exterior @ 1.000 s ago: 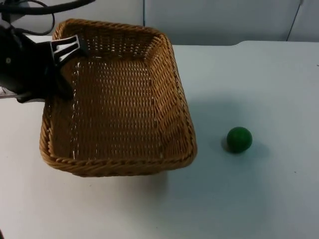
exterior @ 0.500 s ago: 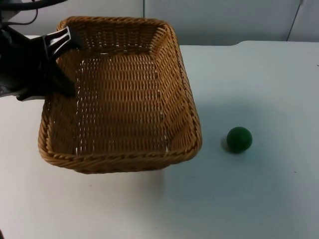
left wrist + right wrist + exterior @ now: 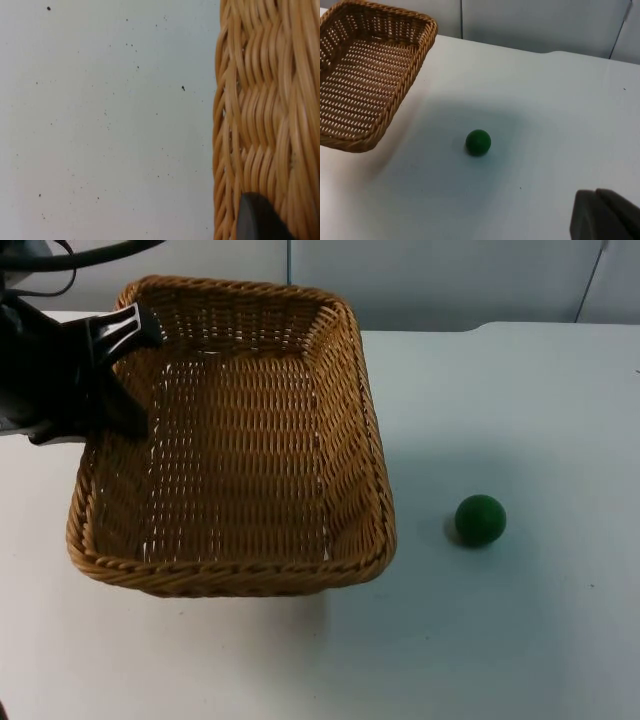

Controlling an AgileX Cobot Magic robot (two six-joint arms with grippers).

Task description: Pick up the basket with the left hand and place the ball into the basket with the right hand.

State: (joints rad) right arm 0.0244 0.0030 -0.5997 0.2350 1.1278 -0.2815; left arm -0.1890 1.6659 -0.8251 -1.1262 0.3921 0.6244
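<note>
Now you have the left gripper (image 3: 128, 335) at the middle of the basket's (image 3: 235, 440) left side, its fingers (image 3: 135, 325) closed on the woven rim. From the left wrist view you see the basket wall (image 3: 265, 115) close up beside the bare white counter (image 3: 105, 120), with one black fingertip (image 3: 257, 220) pressed against the wicker. The basket looks raised off the counter (image 3: 520, 640): its near edge casts a soft shadow on the surface below it, and it sits tilted, the near rim lower toward you. Nothing lies inside it.

Look to the right of the basket and you find the green ball (image 3: 480, 519) resting on the counter by itself, well apart from the basket's right wall, with open white surface between the two. In the right wrist view the ball (image 3: 478, 142) sits on the counter near the middle, and the basket (image 3: 367, 75) lies off to one side of it, nothing standing between them.

Your right gripper (image 3: 605, 215) waits back from the ball, well apart from it, with a dark fingertip visible in its own wrist view; you cannot tell from that whether its fingers are open or closed.

Behind everything, the grey partition wall (image 3: 450, 280) closes off the far edge of the counter, and the basket's far rim stands just in front of it.
</note>
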